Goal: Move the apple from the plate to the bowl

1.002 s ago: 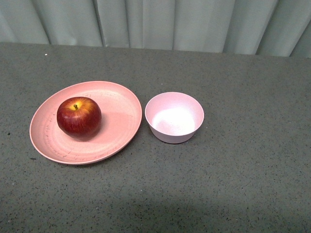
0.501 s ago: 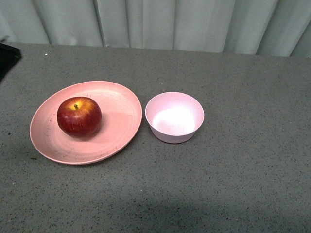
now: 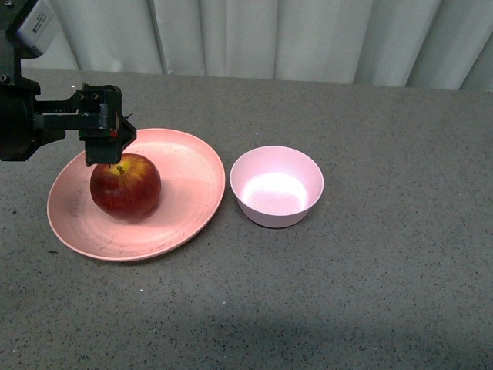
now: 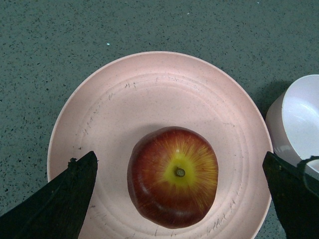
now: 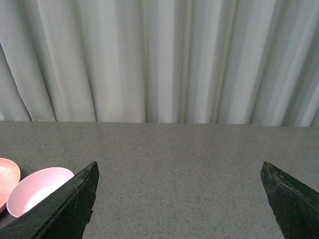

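Note:
The dark red apple (image 3: 125,187) sits on the left half of the salmon-pink plate (image 3: 192,196). The small pale pink bowl (image 3: 277,189) stands empty just right of the plate. My left gripper (image 3: 104,137) is open and hangs just above the apple, its jaws wide apart. In the left wrist view the apple (image 4: 173,177) lies between the two black fingertips (image 4: 75,189) on the plate (image 4: 149,84), with the bowl (image 4: 299,119) at the edge. My right gripper (image 5: 179,167) is open and empty over bare table, out of the front view.
The grey speckled table (image 3: 370,293) runs to a pale curtain (image 3: 269,35) at the back. The right wrist view shows the bowl (image 5: 35,191) and a sliver of the plate (image 5: 7,174) off to one side.
My left arm has come in from the left edge and now hovers over the apple. The apple, plate and bowl have not moved.

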### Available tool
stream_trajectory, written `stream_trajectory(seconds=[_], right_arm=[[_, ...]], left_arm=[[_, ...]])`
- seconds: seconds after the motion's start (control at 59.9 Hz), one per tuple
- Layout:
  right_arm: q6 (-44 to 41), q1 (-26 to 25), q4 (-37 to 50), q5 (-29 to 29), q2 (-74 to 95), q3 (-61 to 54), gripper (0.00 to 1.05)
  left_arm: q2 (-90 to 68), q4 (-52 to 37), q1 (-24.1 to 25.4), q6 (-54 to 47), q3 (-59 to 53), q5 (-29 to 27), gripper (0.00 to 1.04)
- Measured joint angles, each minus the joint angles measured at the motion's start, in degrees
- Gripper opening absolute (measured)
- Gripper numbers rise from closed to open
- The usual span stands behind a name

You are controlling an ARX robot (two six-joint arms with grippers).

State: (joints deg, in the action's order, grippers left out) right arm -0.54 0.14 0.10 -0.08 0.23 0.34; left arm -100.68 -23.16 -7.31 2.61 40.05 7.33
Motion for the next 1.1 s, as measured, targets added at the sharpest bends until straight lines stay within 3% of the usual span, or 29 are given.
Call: stream_trajectory(seconds=[0.501,0.902,1.102], right_arm=[[0.0,0.0,0.0,0.0,0.0,0.0,0.95],[0.0,0.0,0.0,0.0,0.0,0.0,0.95],[0.0,0.0,0.0,0.0,0.0,0.0,0.95]], left_arm=[[-6.2,4.4,-1.1,0.3,2.3,1.9,0.98],[-10.2,5.7,-1.2,0.0,4.8,0.1,0.98],[-10.5,5.9,-1.2,-0.2,5.0,-0.2,0.72]])
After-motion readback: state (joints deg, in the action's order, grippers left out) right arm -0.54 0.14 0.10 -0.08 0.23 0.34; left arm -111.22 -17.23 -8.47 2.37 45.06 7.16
